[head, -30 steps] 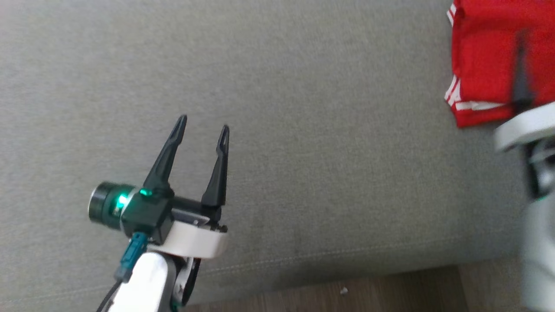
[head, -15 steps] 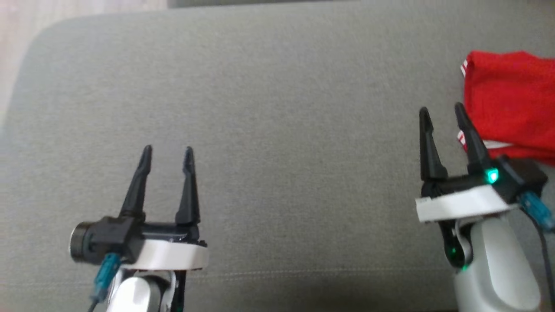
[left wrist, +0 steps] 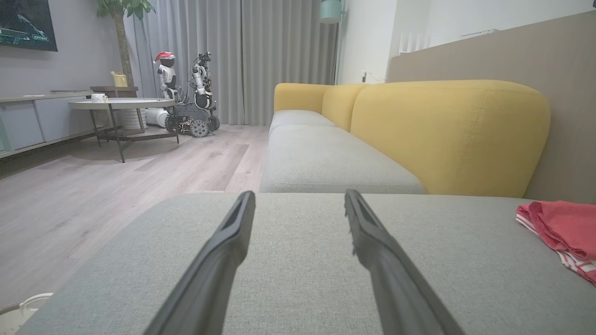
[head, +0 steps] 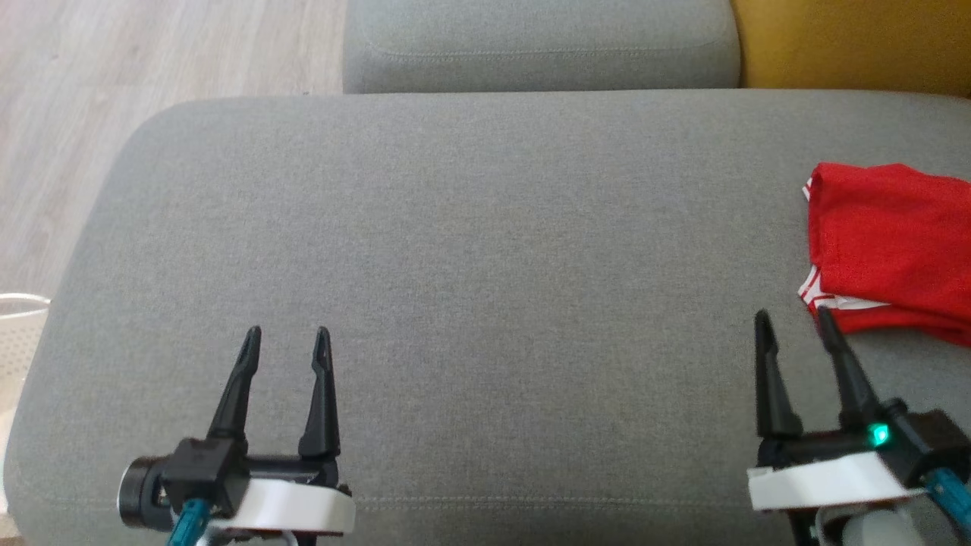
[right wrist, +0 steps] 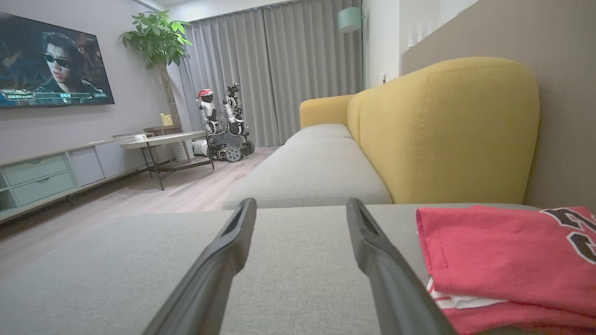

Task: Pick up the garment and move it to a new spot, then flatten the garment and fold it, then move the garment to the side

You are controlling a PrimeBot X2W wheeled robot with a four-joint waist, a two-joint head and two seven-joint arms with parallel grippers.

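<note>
Head view | folded red garment (head: 887, 243) lies on grey cushion (head: 485, 227), just beside outer finger of my right tool (head: 792, 315) (contact unclear) | my left tool (head: 287, 334) well apart from it | both spread wide, empty

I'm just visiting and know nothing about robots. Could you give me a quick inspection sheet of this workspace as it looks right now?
Surface: grey sofa cushion, flat and mostly bare.
Job's things: red garment, folded, lying at the cushion's right edge, not held.
Clutter: nothing seen on the cushion.
Grippers: left gripper open over the near left; right gripper open, tips close beside the garment.
Cables: blue plug at the left wrist, blue cable at the right.
Surroundings: yellow backrest, wooden floor, round table, parked robots, television.
</note>
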